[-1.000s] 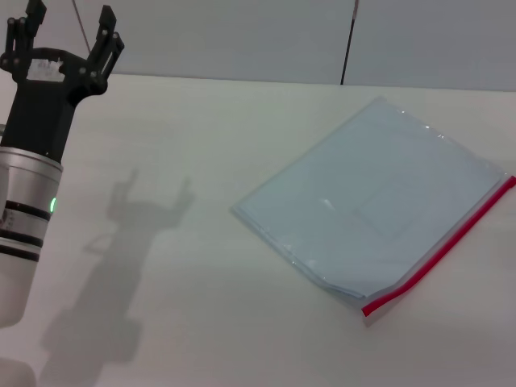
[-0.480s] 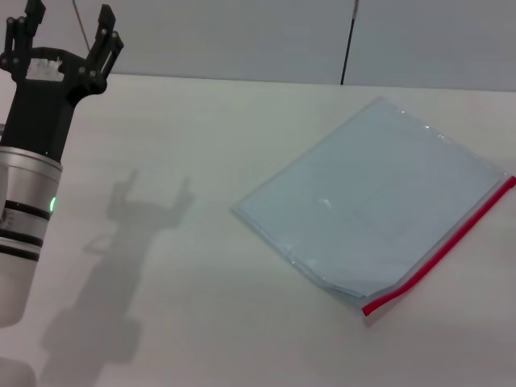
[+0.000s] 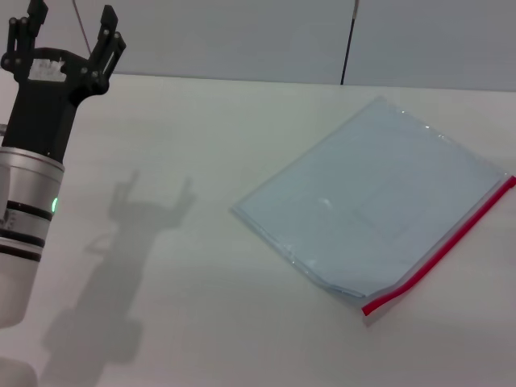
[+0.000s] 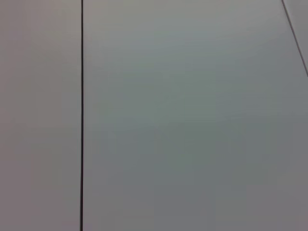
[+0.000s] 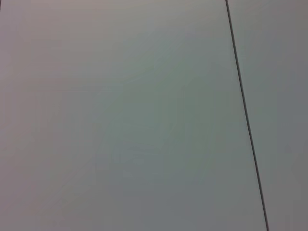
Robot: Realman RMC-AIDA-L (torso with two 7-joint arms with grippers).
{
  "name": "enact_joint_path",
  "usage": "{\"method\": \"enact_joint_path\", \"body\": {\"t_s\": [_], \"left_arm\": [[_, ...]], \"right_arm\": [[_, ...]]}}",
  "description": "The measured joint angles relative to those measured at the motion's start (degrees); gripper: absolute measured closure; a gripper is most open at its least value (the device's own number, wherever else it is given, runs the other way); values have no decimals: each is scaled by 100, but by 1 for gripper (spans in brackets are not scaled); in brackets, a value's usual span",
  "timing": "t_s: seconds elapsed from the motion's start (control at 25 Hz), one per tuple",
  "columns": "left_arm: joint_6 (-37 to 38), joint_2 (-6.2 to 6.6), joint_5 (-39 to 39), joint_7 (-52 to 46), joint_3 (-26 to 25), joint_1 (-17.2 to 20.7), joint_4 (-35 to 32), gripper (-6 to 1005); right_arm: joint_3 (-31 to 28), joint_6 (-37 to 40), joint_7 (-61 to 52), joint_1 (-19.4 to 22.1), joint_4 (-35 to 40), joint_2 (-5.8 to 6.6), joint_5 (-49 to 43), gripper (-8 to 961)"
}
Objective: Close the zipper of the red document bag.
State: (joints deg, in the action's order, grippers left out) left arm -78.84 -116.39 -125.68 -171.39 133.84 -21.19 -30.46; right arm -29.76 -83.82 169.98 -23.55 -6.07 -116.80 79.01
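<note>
Translucent red document bag (image 3: 379, 201): one, flat on table (image 3: 201, 322) | zipper (image 3: 442, 245): one | left pincer (image 3: 70, 32): spread, raised, empty

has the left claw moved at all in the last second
No. In the head view the left claw sits open at the same spot above the table's far left edge, far from the red document bag.

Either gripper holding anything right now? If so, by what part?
Nothing held. Left gripper is open, raised at the table's far left, away from the red document bag. Right gripper isn't in view.
</note>
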Motion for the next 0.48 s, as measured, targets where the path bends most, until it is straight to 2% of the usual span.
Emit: {"method": "enact_joint_path", "body": {"t_s": [0.48], "left_arm": [[0, 2, 0, 0, 1, -15, 5, 118]], "right_arm": [[-5, -1, 0, 0, 5, 0, 0, 119]]}}
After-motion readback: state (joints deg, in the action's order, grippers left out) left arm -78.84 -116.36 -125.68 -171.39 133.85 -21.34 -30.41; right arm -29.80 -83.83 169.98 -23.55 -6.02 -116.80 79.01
